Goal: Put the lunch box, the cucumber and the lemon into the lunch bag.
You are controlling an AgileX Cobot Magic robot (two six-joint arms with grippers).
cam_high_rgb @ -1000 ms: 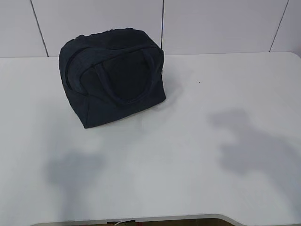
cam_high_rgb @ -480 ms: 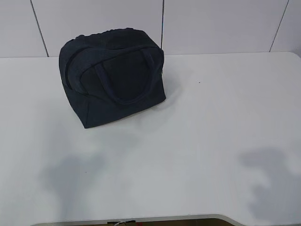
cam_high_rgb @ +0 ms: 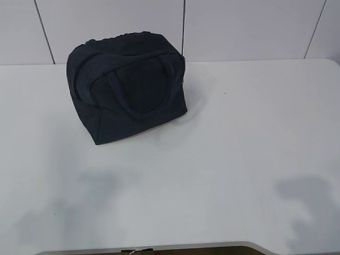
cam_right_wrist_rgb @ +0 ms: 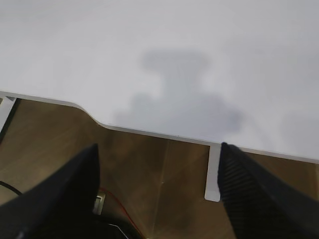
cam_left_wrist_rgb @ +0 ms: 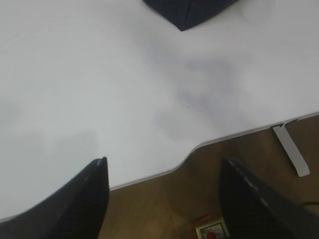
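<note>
The dark navy lunch bag [cam_high_rgb: 127, 87] stands at the back left of the white table [cam_high_rgb: 223, 159], its loop handle lying against the front; a corner of the lunch bag [cam_left_wrist_rgb: 187, 10] shows at the top of the left wrist view. Lunch box, cucumber and lemon are out of view. My left gripper [cam_left_wrist_rgb: 163, 162] is open and empty over the table's front edge. My right gripper [cam_right_wrist_rgb: 158, 147] is open and empty, also over the front edge. Neither arm appears in the exterior view, only their shadows.
The table's front edge [cam_left_wrist_rgb: 209, 142] curves inward with brown floor below. A white bracket [cam_right_wrist_rgb: 213, 172] hangs under the edge by the right gripper, and red cable [cam_right_wrist_rgb: 114, 204] lies on the floor. A tiled wall [cam_high_rgb: 212, 26] stands behind the table.
Both arms' shadows on the table have slid toward the front edge and out to the sides. The bag has not moved.
</note>
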